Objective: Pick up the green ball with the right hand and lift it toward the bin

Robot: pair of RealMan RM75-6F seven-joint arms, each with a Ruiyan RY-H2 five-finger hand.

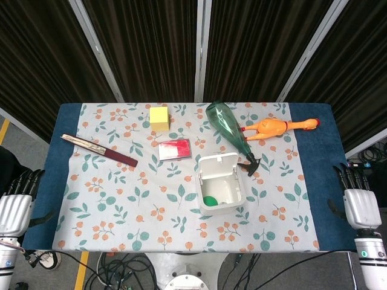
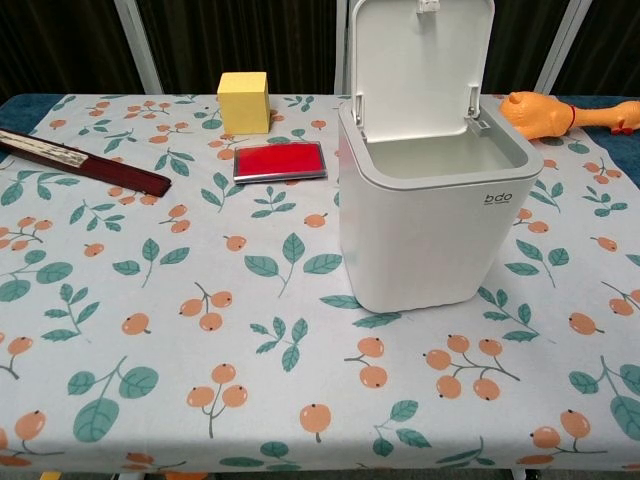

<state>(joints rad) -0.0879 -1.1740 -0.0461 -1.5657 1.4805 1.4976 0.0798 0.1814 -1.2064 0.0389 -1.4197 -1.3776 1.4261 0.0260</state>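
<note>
The green ball (image 1: 209, 201) lies inside the white bin (image 1: 233, 205), partly hidden by the bin's front wall in the head view. The chest view shows the bin (image 2: 430, 250) with its lid up, but the ball cannot be seen there. My right hand (image 1: 358, 202) hangs off the table's right edge, far from the bin, fingers straight and apart, holding nothing. Beyond the table's left edge is my left hand (image 1: 16, 202), also empty with fingers extended. Neither hand appears in the chest view.
A green bottle (image 1: 227, 126) lies behind the bin, with a rubber chicken (image 1: 277, 127) to its right. A yellow block (image 1: 159, 117), a red card case (image 1: 175, 148) and a folded fan (image 1: 98, 150) lie on the left half of the floral cloth (image 1: 121, 199).
</note>
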